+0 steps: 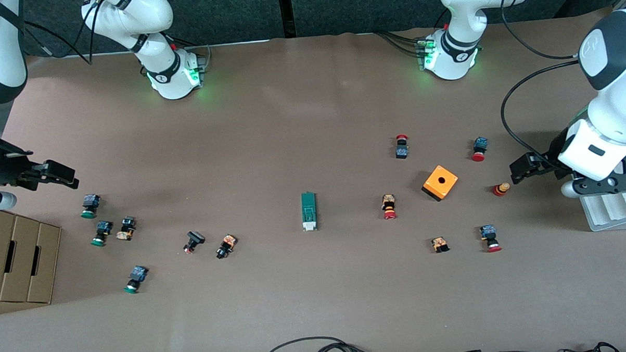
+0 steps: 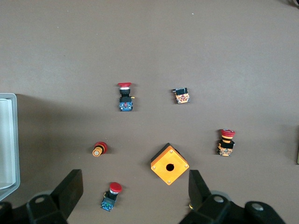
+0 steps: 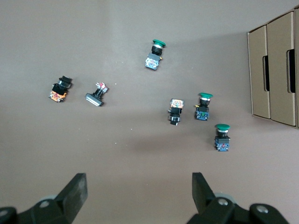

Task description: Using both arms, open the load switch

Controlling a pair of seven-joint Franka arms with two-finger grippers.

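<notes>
The load switch [image 1: 309,211], a narrow dark-green block with a white end piece, lies flat near the table's middle with nothing touching it. That white end points toward the front camera. My left gripper [image 1: 522,169] hangs open above the table at the left arm's end. In the left wrist view the left gripper [image 2: 134,187] holds nothing, and a red-capped button [image 2: 111,196] and the orange cube [image 2: 169,164] lie far below its fingers. My right gripper [image 1: 63,174] hangs open at the right arm's end. In the right wrist view the right gripper [image 3: 138,187] has only bare table beneath it.
Red-capped push buttons [image 1: 389,206] and an orange cube [image 1: 440,182] are scattered toward the left arm's end. Green-capped buttons [image 1: 89,205] and other small parts lie toward the right arm's end. A cardboard box [image 1: 19,264] and a white tray [image 1: 616,209] sit at the table's two ends.
</notes>
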